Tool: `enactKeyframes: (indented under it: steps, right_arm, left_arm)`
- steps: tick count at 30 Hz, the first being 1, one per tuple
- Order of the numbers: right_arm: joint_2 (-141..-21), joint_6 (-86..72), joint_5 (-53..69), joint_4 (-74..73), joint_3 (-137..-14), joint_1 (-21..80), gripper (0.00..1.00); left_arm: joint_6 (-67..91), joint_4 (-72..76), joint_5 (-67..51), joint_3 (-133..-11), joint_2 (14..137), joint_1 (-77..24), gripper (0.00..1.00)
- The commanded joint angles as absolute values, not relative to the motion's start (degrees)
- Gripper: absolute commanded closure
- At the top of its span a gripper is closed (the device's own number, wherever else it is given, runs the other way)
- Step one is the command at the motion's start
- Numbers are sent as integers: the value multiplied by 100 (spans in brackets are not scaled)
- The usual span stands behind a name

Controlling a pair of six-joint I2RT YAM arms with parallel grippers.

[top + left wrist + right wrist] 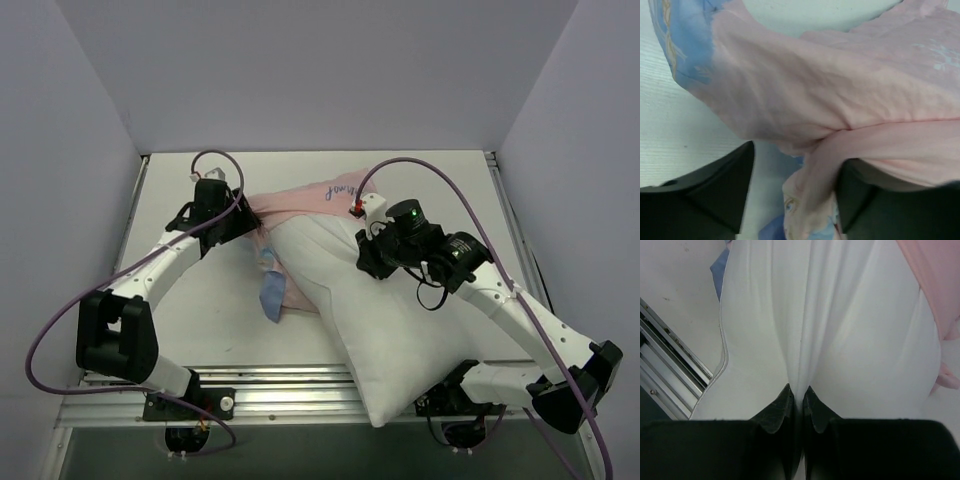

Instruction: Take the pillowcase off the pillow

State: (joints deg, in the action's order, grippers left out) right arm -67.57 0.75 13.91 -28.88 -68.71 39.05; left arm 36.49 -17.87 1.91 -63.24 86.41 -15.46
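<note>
The white pillow [400, 320] lies slantwise from the table's middle to the near edge, mostly bare. The pillowcase [300, 205] is bunched at its far end, pink side out, with a blue strip [272, 295] at the left. My right gripper [365, 262] is shut on a pinched fold of the pillow [840, 315], seen in the right wrist view [798, 400]. My left gripper [240, 228] sits at the pillowcase's left end. In the left wrist view [795, 200] its jaws stand wide apart, with a pink fold of the pillowcase [840, 85] hanging between them and draped over the right finger [875, 205].
The table [200, 300] is white, with grey walls on three sides. An aluminium rail [280, 385] runs along the near edge, also in the right wrist view [665, 375]. The pillow's near corner overhangs this rail.
</note>
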Motion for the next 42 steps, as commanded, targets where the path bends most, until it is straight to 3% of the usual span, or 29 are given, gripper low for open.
enactKeyframes:
  steps: [1,3,4,6,16,21,26,30,33,42]
  right_arm:
    - [-6433,237,1512,-3191,-6724,3850,100]
    - [-6503,272,1555,-3182,-6689,3850,100]
    - [-6539,281,1599,-3156,-6680,3841,100]
    - [-6618,351,1774,-3103,-6688,3832,100]
    - [-6741,475,1881,-2927,-6574,3806,100]
    - [-6741,448,1793,-2909,-6522,3806,100]
    - [-6776,439,1582,-2804,-6486,3806,100]
    - [-6925,466,1538,-2742,-6521,3806,100]
    - [-7004,510,1591,-2690,-6557,3797,100]
    - [-7102,580,1661,-2769,-6671,3797,100]
  left_arm:
    - [3621,-1555,308,-6285,7975,-1117,23]
    - [3708,-1730,308,-6328,7718,-959,5]
    - [3752,-1784,308,-6459,7708,-775,1]
    - [3814,-1758,264,-6591,7839,-625,6]
    - [4595,-897,-948,-7312,9201,-106,6]
    - [5133,-99,-1467,-7040,8958,-35,6]
    - [4642,-149,-2808,-7189,8728,-35,6]
    - [3808,-1164,-3742,-7339,8806,-35,6]
    - [3323,-1712,-3089,-7155,8641,-35,6]
    - [3893,-2408,-704,-6979,8657,220,6]
